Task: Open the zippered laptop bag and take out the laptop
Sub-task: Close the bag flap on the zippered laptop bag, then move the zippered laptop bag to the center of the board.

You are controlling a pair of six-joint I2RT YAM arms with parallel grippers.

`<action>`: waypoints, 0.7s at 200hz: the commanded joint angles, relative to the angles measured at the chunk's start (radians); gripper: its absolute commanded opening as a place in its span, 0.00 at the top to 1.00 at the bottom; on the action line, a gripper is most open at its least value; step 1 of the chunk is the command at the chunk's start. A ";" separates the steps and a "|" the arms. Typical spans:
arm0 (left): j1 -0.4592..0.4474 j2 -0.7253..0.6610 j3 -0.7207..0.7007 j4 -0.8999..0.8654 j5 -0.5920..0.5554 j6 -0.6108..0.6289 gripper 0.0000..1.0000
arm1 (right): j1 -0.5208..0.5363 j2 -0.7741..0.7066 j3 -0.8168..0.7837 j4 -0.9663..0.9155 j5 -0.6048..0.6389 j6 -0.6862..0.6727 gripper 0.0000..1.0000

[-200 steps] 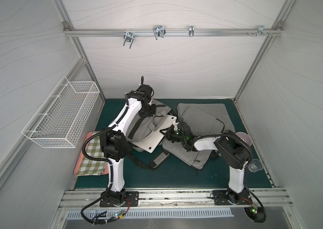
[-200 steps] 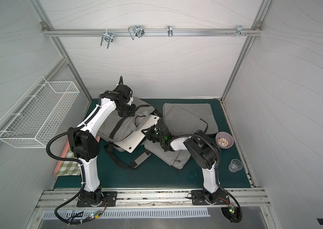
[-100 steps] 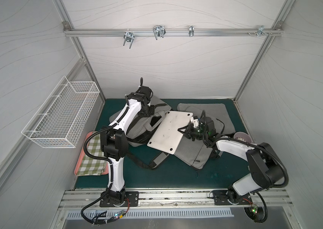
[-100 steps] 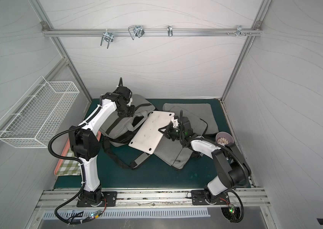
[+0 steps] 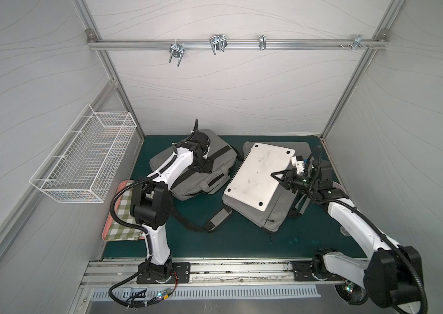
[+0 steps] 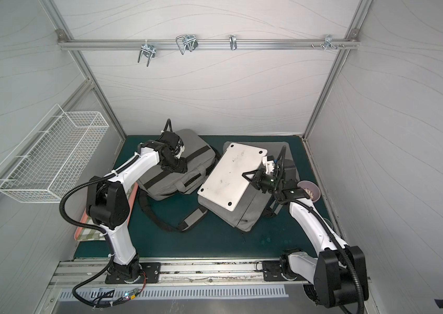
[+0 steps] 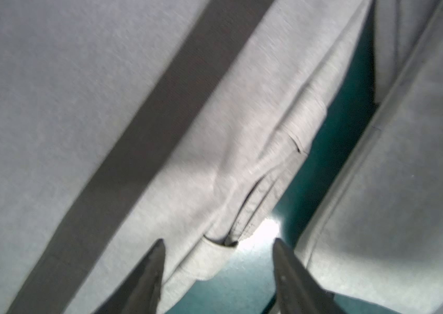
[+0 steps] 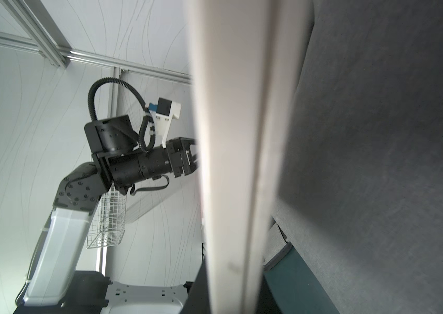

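Note:
The grey laptop bag (image 5: 221, 164) (image 6: 195, 144) with dark straps lies at the back left of the green mat. The silver laptop (image 5: 258, 176) (image 6: 228, 176) is out of it, tilted, bottom side up, over a second grey bag (image 5: 269, 214). My right gripper (image 5: 278, 176) (image 6: 250, 176) (image 8: 228, 285) is shut on the laptop's (image 8: 223, 136) right edge. My left gripper (image 5: 204, 168) (image 7: 218, 242) stands open just above the laptop bag's (image 7: 51, 81) edge, holding nothing; its fingertips (image 7: 160, 244) straddle fabric and mat.
A padded grey sleeve (image 5: 300, 148) lies at the back right. A loose shoulder strap (image 5: 214, 220) crosses the mat's middle. A bowl (image 6: 310, 190) and a clear cup (image 5: 345, 231) sit by the right wall. A checked cloth (image 5: 122, 214) and a wire basket (image 5: 84, 160) are on the left.
My right gripper drew the laptop out of the left bag and carried it right, over the second bag. My left gripper opened and let go of the bag's flap.

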 commanded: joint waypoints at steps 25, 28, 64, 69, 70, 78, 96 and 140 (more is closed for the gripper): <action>-0.056 -0.129 -0.162 0.184 0.024 0.310 0.23 | -0.070 -0.114 0.018 -0.039 -0.091 -0.072 1.00; -0.060 -0.132 -0.174 0.191 0.028 0.324 0.23 | -0.071 -0.116 0.018 -0.041 -0.089 -0.072 1.00; -0.120 -0.094 -0.252 0.235 -0.022 0.450 0.21 | -0.073 -0.123 0.016 -0.069 -0.083 -0.097 1.00; -0.129 -0.083 -0.258 0.246 -0.041 0.463 0.21 | -0.073 -0.123 0.016 -0.072 -0.082 -0.098 1.00; -0.132 -0.082 -0.258 0.248 -0.044 0.466 0.21 | -0.073 -0.123 0.016 -0.072 -0.083 -0.097 1.00; -0.146 -0.068 -0.265 0.266 -0.076 0.491 0.20 | -0.073 -0.121 0.017 -0.075 -0.085 -0.099 1.00; -0.171 -0.033 -0.263 0.301 -0.168 0.523 0.20 | -0.074 -0.120 0.011 -0.080 -0.084 -0.106 1.00; -0.211 0.039 -0.267 0.346 -0.286 0.525 0.19 | -0.073 -0.112 -0.006 -0.074 -0.079 -0.108 1.00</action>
